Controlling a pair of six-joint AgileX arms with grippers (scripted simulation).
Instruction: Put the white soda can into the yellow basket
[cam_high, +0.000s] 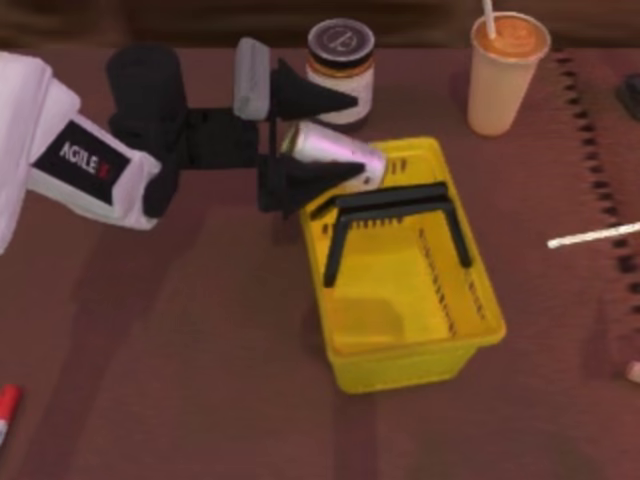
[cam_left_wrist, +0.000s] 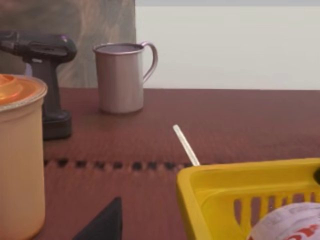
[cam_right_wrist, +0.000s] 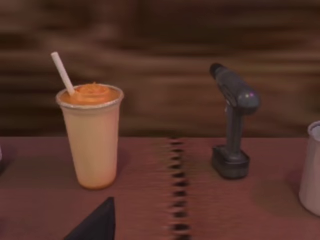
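White soda can (cam_high: 335, 155) lies sideways, loose between the left tool's open fingers, over the yellow basket's (cam_high: 400, 370) far rim, so letting go should drop it inside. Right arm unseen.

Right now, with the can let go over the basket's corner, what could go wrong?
1. The left gripper has let go of the white soda can tilted over the yellow basket rim's far-left corner, not its middle; dropped here it may clip the rim and fall outside.
2. The raised black handle sits close by; the can could bounce off it.
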